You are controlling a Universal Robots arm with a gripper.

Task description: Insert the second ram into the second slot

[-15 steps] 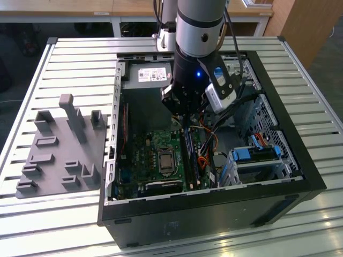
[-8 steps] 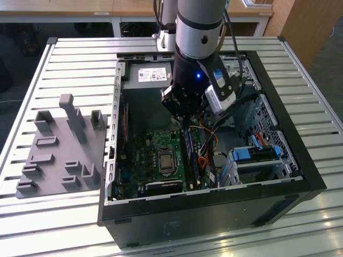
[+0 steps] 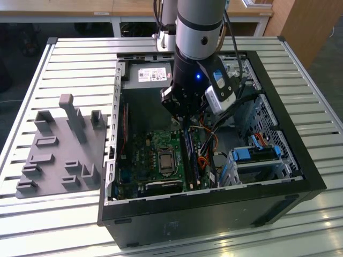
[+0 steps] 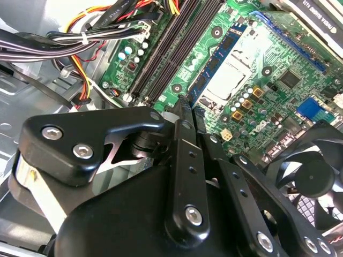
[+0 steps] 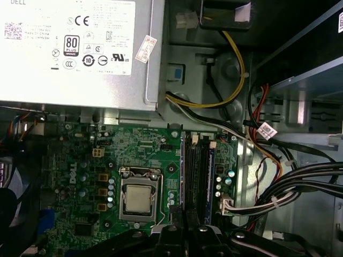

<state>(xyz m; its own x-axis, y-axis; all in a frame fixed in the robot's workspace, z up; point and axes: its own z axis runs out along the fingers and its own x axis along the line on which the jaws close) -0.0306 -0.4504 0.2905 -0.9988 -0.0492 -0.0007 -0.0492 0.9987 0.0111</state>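
The tool (image 4: 186, 110) is clenched on the ram (image 4: 221, 60). Its 2 fingers (image 4: 182, 144) stand almost together, and the stick's near end runs in between their tips. The ram hangs on edge inside the case (image 3: 214, 206), low over the board (image 5: 80, 155) and in line with the slots (image 4: 171, 48). Whether its lower edge touches a slot cannot be told.

It is a thin blue stick. Its face with dark chips shows in the second wrist view, and in the first wrist view it is a narrow blue strip.

The socket (image 5: 138, 199) lies on 1 side of the slots. A white plug (image 5: 225, 204) and bundled cables (image 4: 80, 37) lie on the other, near the tool. A fan (image 4: 311, 176) sits near the socket, and the power supply (image 5: 75, 48) lies beyond the slots. The case stands on a slatted counter (image 3: 80, 59), next to a grey tray (image 3: 59, 155).
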